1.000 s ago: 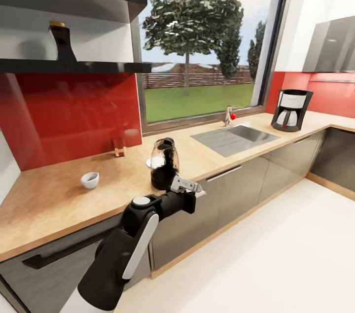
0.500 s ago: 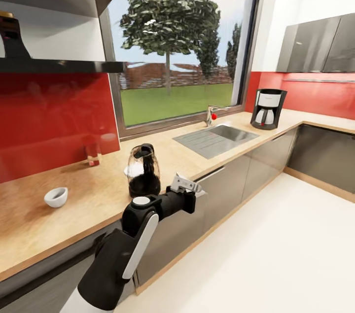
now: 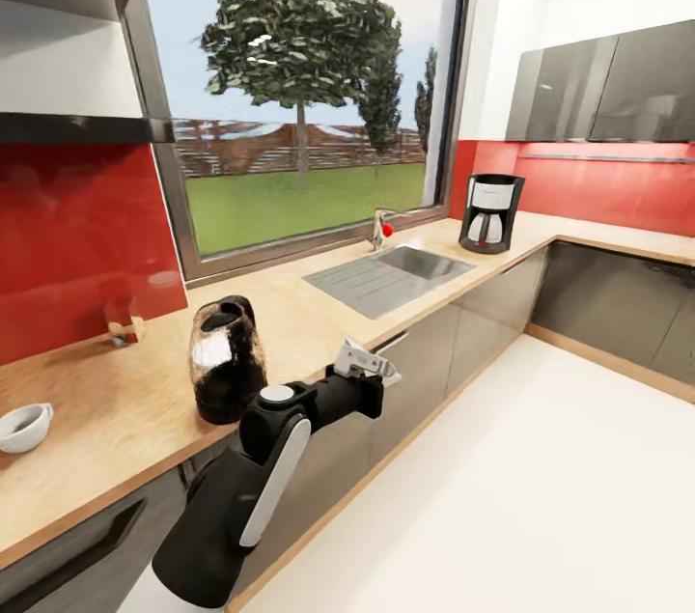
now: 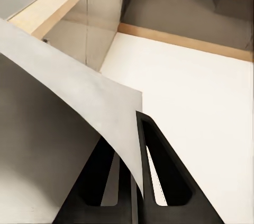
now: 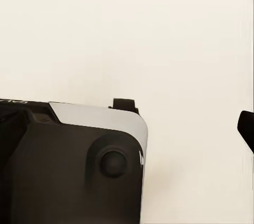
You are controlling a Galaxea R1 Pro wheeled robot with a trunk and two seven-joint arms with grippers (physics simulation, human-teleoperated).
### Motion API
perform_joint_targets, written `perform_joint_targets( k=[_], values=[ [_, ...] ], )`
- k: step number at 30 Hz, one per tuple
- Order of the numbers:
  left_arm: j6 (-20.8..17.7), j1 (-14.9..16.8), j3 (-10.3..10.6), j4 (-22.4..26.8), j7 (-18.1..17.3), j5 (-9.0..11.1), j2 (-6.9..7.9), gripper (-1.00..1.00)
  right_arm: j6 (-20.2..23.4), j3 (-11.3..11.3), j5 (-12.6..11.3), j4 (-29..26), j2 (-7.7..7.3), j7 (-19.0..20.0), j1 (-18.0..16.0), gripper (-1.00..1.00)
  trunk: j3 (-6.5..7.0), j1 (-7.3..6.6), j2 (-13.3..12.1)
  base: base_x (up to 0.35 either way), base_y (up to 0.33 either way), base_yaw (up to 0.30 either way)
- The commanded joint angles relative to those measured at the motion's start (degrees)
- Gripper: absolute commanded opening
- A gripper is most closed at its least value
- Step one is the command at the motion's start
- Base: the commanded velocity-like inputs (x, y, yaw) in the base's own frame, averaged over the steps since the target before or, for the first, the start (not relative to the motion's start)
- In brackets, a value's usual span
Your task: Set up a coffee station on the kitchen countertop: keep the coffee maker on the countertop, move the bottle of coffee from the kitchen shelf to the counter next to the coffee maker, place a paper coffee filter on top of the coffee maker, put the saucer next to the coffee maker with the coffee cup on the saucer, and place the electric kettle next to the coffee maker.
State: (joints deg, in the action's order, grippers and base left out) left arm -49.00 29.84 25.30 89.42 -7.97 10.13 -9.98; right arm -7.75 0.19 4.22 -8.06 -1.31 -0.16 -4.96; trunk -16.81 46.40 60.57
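The left hand (image 3: 372,364) is clamped on a thin white paper coffee filter (image 4: 79,97). The coffee maker (image 3: 490,212) stands far off at about one o'clock on the table (image 3: 319,304); the electric kettle (image 3: 227,359) sits near at eleven o'clock.

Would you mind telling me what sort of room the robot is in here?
A home kitchen, rendered in simulation: a long wooden countertop over grey cabinets, an inset sink with a tap below a big window, and a coffee maker against the red backsplash.
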Motion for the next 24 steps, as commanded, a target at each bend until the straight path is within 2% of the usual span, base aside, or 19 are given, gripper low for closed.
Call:
perform_joint_targets(
  k=[1,14,24],
  values=[
    [-0.31,0.04,-0.06,0.05,-0.03,0.07,-0.02,-1.00,-0.16,-0.01,0.44,0.06,-0.01,0.00,-0.05,1.00,-0.07,0.03,0.05,0.256,-0.180,-0.250],
    [-0.31,0.04,-0.05,0.05,-0.03,0.07,-0.02,-1.00,-0.16,-0.01,0.44,0.06,-0.01,0.02,-0.05,1.00,-0.07,0.03,0.05,0.256,-0.202,-0.257],
    [-0.31,0.04,-0.07,0.05,-0.03,0.07,-0.02,-1.00,-0.16,-0.01,0.44,0.06,-0.01,-0.02,-0.05,1.00,-0.07,0.03,0.05,0.257,-0.210,-0.046]
  ],
)
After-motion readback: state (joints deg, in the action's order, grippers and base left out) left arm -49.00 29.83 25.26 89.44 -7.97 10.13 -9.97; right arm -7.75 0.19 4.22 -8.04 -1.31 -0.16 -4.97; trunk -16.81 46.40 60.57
